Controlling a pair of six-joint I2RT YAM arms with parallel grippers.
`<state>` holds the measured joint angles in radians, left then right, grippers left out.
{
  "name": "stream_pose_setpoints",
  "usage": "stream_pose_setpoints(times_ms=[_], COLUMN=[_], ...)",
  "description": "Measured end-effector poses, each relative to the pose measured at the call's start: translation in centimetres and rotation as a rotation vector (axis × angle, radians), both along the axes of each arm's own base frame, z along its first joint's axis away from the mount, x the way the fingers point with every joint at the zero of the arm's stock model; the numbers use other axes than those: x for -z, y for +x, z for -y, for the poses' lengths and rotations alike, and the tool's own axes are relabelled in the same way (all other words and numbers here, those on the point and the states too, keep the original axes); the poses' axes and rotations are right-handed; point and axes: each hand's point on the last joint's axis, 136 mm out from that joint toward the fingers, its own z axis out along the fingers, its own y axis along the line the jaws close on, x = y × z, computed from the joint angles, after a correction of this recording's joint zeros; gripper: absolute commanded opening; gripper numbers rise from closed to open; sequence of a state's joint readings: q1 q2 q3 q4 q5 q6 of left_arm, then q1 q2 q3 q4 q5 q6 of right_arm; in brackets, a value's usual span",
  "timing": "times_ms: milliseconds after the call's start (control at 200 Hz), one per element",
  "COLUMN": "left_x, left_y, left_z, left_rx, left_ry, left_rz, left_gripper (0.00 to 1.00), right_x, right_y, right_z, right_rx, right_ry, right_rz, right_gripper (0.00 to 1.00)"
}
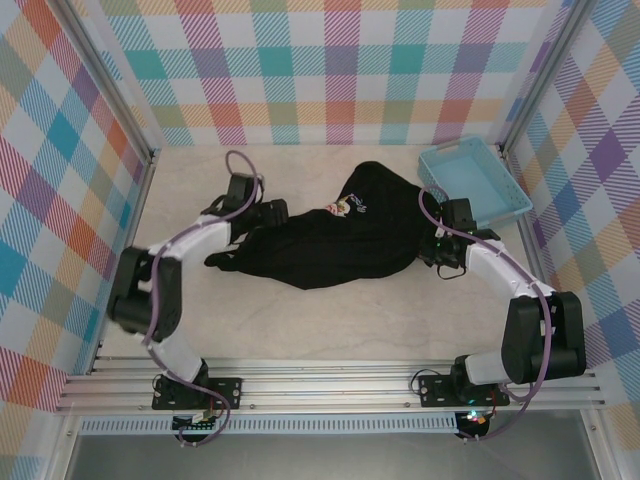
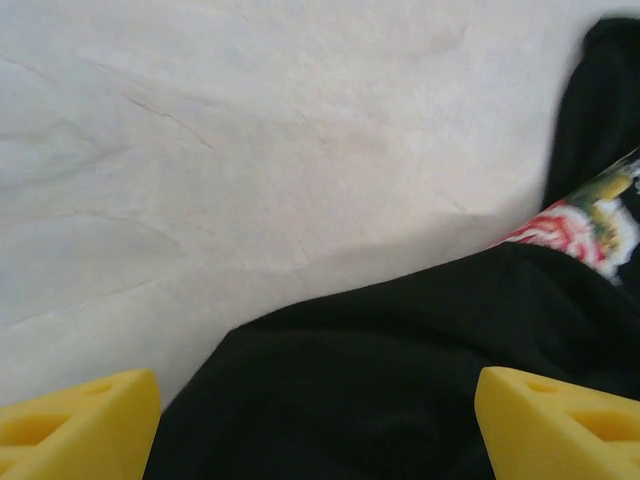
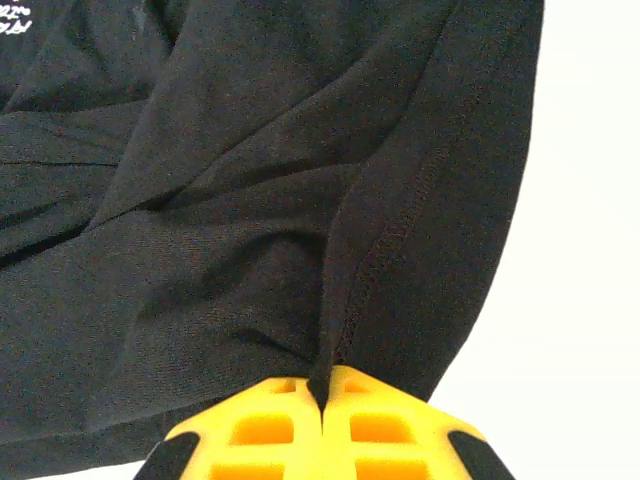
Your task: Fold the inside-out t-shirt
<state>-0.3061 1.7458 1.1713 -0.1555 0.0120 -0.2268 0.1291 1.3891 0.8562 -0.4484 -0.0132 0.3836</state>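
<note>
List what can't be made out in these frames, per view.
Top external: print on the t-shirt, too small to read.
Top external: right gripper fingertips, lost against the black cloth.
Right wrist: white lettering, cut off by the top-left corner.
Left wrist: left gripper fingers, cut off by the bottom edge; the print there is blurred.
</note>
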Motion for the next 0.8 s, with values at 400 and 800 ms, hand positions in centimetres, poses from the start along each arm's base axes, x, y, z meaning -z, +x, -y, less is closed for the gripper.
stream_pose_setpoints(times_ms=[400,800], left_x=[6.7,-6.7], left_y=[-0.4,1.3], left_z=[1.9,-2.3], left_rx=[0.147,0.01], left_ry=[0.051,-0.031], left_rz=[-0.267,0.061], left_gripper=[0.09,0.0], right_x=[-0.2,-8.6], right_y=[0.2,4.6], right_z=[-0.3,1.2], right_rx=[-0.01,-0.001], right_ry=[0.012,-0.101], right_rz=[0.008,0.222], right_gripper=[0.04,0.03])
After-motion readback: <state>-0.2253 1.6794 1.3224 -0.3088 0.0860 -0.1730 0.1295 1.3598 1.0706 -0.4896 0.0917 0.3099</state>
